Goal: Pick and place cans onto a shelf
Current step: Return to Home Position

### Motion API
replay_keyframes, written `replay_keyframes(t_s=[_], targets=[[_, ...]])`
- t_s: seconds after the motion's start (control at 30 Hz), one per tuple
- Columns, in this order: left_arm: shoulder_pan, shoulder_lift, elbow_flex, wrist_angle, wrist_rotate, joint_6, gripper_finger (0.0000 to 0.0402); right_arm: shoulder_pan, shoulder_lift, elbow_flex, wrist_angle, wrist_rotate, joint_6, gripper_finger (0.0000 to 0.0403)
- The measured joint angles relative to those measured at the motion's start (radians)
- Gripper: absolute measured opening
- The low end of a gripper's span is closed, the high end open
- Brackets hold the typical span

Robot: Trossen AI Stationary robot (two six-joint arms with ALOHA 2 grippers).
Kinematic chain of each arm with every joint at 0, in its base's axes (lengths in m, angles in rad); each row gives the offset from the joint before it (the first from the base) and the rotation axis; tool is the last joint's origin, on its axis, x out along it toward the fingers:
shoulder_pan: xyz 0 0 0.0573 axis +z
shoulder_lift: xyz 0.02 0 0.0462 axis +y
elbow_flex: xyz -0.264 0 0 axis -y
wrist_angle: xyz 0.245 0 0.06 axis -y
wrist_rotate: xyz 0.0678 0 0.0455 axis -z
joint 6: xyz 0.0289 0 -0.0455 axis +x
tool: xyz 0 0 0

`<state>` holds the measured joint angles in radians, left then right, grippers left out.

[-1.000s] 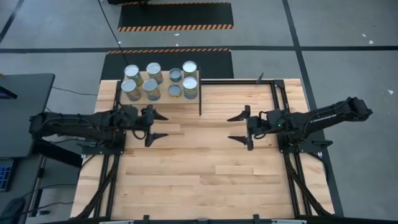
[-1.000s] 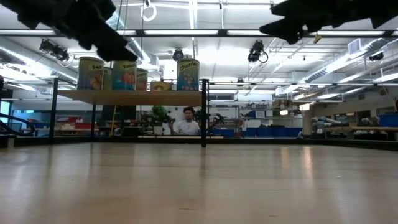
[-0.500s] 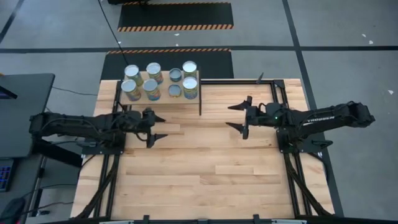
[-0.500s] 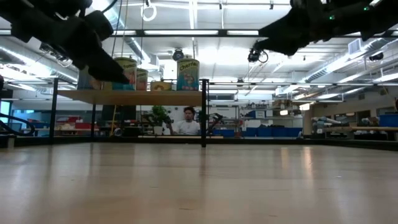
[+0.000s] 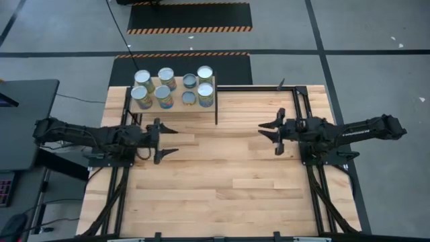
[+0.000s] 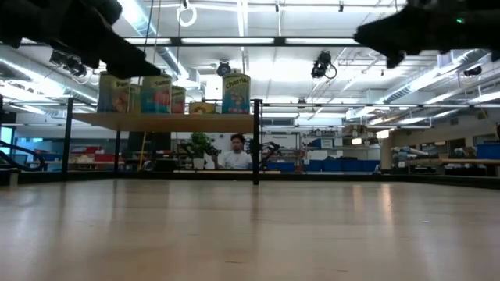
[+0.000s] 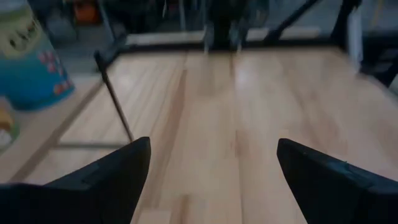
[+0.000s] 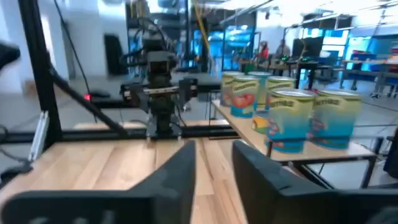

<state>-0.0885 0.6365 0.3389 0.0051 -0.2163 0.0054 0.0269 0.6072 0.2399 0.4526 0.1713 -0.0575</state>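
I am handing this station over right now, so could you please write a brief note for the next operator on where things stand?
Left gripper: open, empty, above the tabletop just in front of the shelf.
Right gripper: closing, empty, above the table's right half.
Cans: eight, upright on the shelf at the far left corner, in two rows of four.
Done: placing looks complete; no can shows on the tabletop.
Left: probably only bringing both arms to their rest pose.
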Motion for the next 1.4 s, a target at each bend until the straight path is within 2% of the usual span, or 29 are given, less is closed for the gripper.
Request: replay_keyframes(t_s=[0.07, 0.17, 0.2, 0.3, 0.4, 0.5, 0.6, 0.7, 0.83, 0.93, 1.17, 1.27, 1.33, 1.4], targets=[[-0.013, -0.063, -0.050, 0.071, 0.061, 0.039, 0.0357, 0.000, -0.087, -0.047, -0.012, 0.002, 0.026, 0.0087], [-0.024, -0.145, -0.169, 0.266, 0.326, 0.135, 0.0357, -0.001, -0.220, -0.090, -0.073, -0.024, 0.074, 0.0050], [-0.019, -0.167, -0.201, 0.334, 0.363, 0.125, 0.0357, 0.000, -0.268, -0.097, -0.105, -0.048, 0.086, 0.0039], [0.009, -0.238, -0.274, 0.404, 0.314, 0.089, 0.0357, 0.016, -0.412, -0.106, -0.217, -0.106, 0.100, 0.0011], [0.040, -0.286, -0.301, 0.337, 0.205, 0.055, 0.0357, 0.027, -0.529, -0.134, -0.288, -0.104, 0.103, 0.0006], [0.064, -0.331, -0.282, 0.253, 0.188, 0.050, 0.0357, 0.036, -0.608, -0.178, -0.316, -0.112, 0.155, 0.0005], [0.069, -0.380, -0.256, 0.161, 0.196, 0.050, 0.0357, 0.053, -0.598, -0.206, -0.321, -0.103, 0.210, 0.0004], [0.069, -0.451, -0.248, 0.122, 0.198, 0.058, 0.0357, 0.079, -0.602, -0.234, -0.294, -0.070, 0.186, 0.0003], [0.068, -0.534, -0.298, 0.115, 0.198, 0.053, 0.0357, 0.113, -0.596, -0.234, -0.286, -0.012, 0.144, 0.0003], [0.068, -0.587, -0.330, 0.145, 0.171, 0.052, 0.0357, 0.114, -0.595, -0.234, -0.289, -0.019, 0.143, 0.0003], [0.067, -0.604, -0.330, 0.115, 0.219, 0.063, 0.0357, -0.001, -0.602, -0.234, -0.369, -0.108, 0.178, 0.0001], [0.067, -0.606, -0.331, 0.121, 0.220, 0.060, 0.0357, -0.038, -0.600, -0.234, -0.429, -0.112, 0.209, 0.0002], [0.067, -0.605, -0.331, 0.115, 0.220, 0.060, 0.0357, -0.053, -0.584, -0.234, -0.430, -0.125, 0.155, 0.0007], [0.067, -0.605, -0.331, 0.114, 0.220, 0.072, 0.0357, -0.063, -0.579, -0.233, -0.431, -0.124, 0.022, 0.0016]])
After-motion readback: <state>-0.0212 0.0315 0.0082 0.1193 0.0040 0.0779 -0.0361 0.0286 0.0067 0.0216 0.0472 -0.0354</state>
